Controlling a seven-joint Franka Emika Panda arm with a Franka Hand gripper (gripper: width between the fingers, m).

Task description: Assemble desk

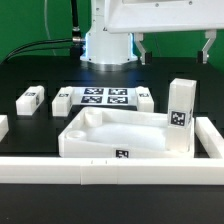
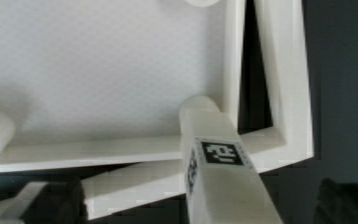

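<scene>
Desk kit: the white plastic rimmed tabletop slab [image 1: 110, 140] lies rim-up at the middle of the black work desk [image 1: 35, 125]. It sits just behind the long white border bar [image 1: 60, 170] on the edge nearest the exterior camera. One white square post leg [image 1: 181, 100] stands upright in the slab's corner on the exterior view's right. Three loose legs [image 1: 62, 101] lie by the marker board [image 1: 105, 97], toward the far edge.

Gripper [image 1: 174, 45] hangs above the upright leg, jaws wide, holding nothing.

Judgement: hard, stiff, light plastic, smooth and probably slippery, not fragile. Take a leg across two opposite flat faces, high on the post. Take the slab by its thin rim wall only, since the body is too broad.

Writing: none legible, no brand. Only black-and-white square tags [image 1: 180, 117].
</scene>
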